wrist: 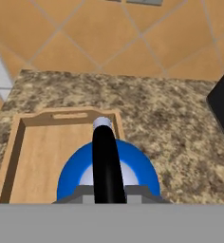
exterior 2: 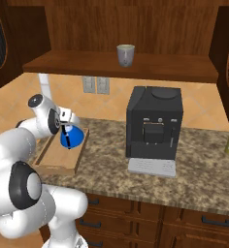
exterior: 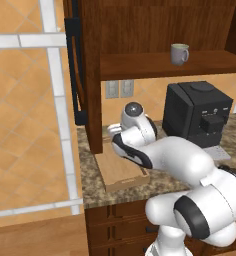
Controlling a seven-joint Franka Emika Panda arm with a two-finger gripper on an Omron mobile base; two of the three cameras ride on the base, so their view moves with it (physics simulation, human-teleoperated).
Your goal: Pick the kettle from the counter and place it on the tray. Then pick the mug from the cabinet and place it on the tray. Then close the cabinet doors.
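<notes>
Step in hand: placing the kettle [exterior 2: 71, 136] on the tray [exterior 2: 47, 162], the first of the three steps
End effector: the end effector [exterior 2: 64, 127] is clenched on the kettle's thin black handle, seen from straight above in the hand view
Kettle: blue body over the tray's right rim, partly over the wood floor and partly over the table [exterior 2: 204, 164]; whether it touches down I cannot tell
Tray: lies on the table's left end, beside the coffee machine [exterior 2: 153, 123]
Mug: the mug [exterior 2: 126, 54] stands upright on the cabinet [exterior: 140, 30] shelf, doors open
Next move, as I judge: shift the kettle further inside the rim, lower it, then release and reach for the mug
</notes>
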